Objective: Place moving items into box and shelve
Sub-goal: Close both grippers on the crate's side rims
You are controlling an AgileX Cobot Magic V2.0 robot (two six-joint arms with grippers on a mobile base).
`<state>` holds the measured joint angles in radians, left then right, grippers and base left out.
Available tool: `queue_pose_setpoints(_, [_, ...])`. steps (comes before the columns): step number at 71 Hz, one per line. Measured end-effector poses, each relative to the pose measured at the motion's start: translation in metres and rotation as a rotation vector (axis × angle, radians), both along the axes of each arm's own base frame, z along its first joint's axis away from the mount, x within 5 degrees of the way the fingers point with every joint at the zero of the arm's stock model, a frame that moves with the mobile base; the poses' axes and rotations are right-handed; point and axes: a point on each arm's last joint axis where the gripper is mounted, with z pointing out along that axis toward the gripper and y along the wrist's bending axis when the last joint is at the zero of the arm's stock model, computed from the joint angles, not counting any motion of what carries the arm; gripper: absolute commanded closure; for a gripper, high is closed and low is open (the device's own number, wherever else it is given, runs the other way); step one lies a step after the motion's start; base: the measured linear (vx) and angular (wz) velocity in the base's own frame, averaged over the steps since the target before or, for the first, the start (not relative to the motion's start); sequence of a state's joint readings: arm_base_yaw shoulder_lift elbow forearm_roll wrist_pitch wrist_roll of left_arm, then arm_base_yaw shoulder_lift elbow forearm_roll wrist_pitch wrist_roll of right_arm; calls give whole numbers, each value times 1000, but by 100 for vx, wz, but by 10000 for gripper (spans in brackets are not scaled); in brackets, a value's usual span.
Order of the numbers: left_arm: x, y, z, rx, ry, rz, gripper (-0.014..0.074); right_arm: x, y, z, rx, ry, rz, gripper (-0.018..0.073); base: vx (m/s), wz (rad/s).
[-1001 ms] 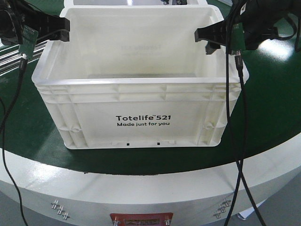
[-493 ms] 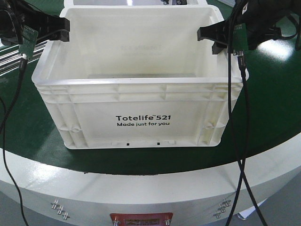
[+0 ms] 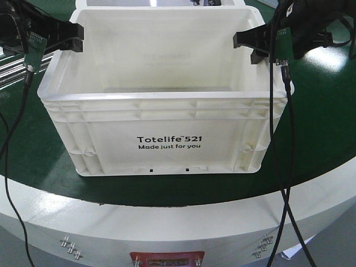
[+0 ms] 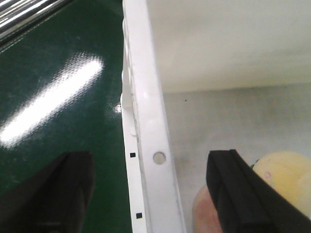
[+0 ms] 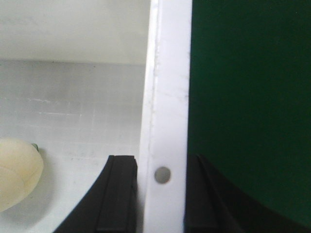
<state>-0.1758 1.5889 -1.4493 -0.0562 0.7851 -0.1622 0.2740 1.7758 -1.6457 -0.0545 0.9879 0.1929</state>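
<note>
The white box [image 3: 111, 139], printed "Totelife 521", stands on the green table. My left gripper [image 3: 75, 38] is open and straddles the box's left rim [image 4: 146, 97], one finger [image 4: 73, 194] outside and the other inside. My right gripper [image 3: 245, 49] is shut on the right rim [image 5: 167, 97], its fingers [image 5: 119, 194] pressed against both sides. Two moving items lie on the box floor. A pinkish plush toy [image 4: 201, 213] sits beside a yellow plush toy [image 4: 286, 177]. The yellow plush toy [image 5: 17, 177] also shows in the right wrist view.
The green table top [image 3: 317, 122] ends in a curved white edge [image 3: 167, 217] close in front of the box. Black cables [image 3: 278, 139] hang from both arms past the box's sides. Metal rails [image 3: 11, 67] lie at the far left.
The left gripper has shifted slightly down and towards the left rim. The right gripper moved a little a second ago and has held still since. The box has not moved.
</note>
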Motion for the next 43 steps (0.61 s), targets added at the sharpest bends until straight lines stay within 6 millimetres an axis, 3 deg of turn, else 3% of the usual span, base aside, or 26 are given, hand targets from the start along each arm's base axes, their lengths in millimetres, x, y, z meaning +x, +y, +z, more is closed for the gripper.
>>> queue_pose_setpoints(15, [3, -2, -12, -4, 70, -8, 11, 0, 0, 0, 1, 0, 0, 574, 0, 0])
queue_pose_setpoints(43, [3, -5, -13, -18, 76, -38, 11, 0, 0, 0, 1, 0, 0, 574, 0, 0])
